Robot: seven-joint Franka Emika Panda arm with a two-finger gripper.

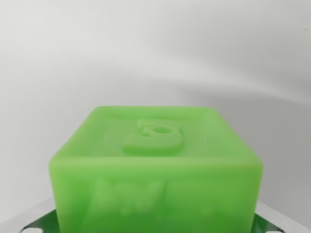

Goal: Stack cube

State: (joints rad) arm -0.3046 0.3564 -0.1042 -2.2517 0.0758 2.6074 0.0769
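Note:
A translucent green cube [155, 165] fills the lower middle of the wrist view, very close to the camera. Its top face carries a raised emblem [154, 136], and blurred raised letters show on its near side. Grey metallic parts [29, 218] poke in at both bottom corners, flanking the cube and tinted by green reflections. They may belong to my gripper, but its fingertips are hidden behind the cube. Whether they press on the cube cannot be made out. No second cube is visible.
Behind the cube lies a plain white surface [155, 48] with a soft curved shadow running across it towards the wrist view's right.

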